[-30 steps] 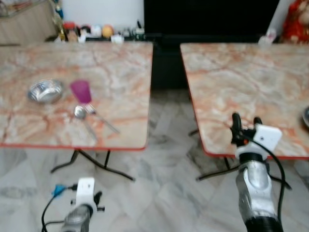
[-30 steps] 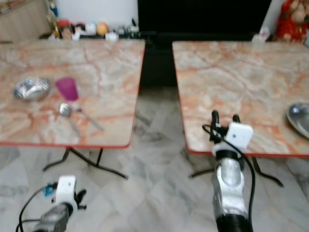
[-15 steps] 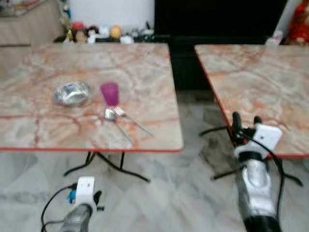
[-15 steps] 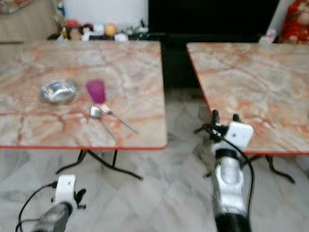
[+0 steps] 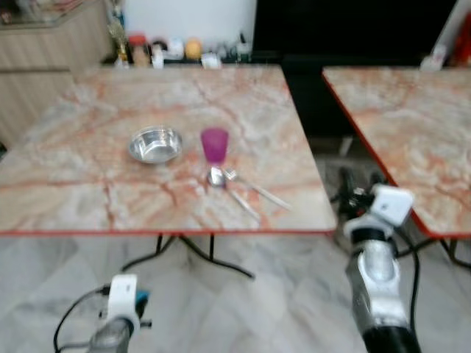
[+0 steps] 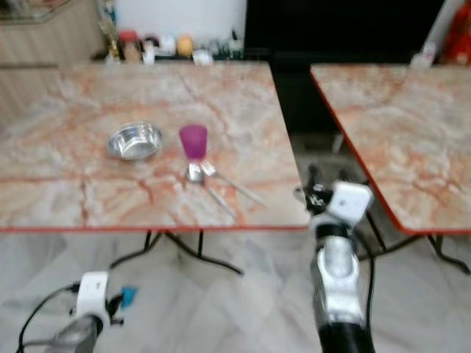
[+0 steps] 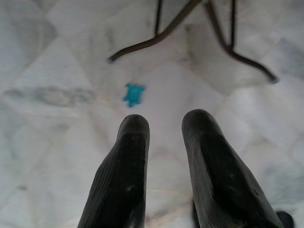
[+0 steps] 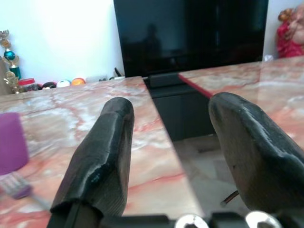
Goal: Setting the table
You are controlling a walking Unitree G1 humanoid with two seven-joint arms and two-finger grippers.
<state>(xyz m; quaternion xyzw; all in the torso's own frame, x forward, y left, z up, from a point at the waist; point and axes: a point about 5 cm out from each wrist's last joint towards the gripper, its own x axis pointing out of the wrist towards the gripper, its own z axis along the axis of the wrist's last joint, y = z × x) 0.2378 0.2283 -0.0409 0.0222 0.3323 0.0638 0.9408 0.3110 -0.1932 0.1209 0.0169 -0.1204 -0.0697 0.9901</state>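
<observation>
Nearest you, the left gripper (image 7: 164, 142) hangs low over the pale marble floor (image 5: 280, 309), its fingers slightly parted with nothing between them; a small blue scrap (image 7: 134, 94) lies on the tiles ahead of it, close to the black table legs (image 7: 190, 33).

Your right gripper (image 8: 175, 142) is raised well above tabletop height in the aisle between the two tables, just off the near right corner of the left table (image 5: 73, 198). Its fingers are spread wide and hold nothing. The red-rimmed near edge of that table runs across in front of you, and the right table (image 5: 412, 140) lies beyond the gap, with bare floor between them.

On the left table, towards the middle, a spoon (image 5: 221, 184) and a fork (image 5: 254, 190) lie side by side, handles angled toward the near right corner, heads close to a purple cup (image 5: 214, 145) standing upright just behind them. A steel bowl (image 5: 155, 144) sits just left of the cup, apart from it. Wide marble stays bare along the near edge and left side.

Beyond the far edge, small objects (image 5: 169, 50) line a shelf beside a dark screen (image 8: 190, 33).
</observation>
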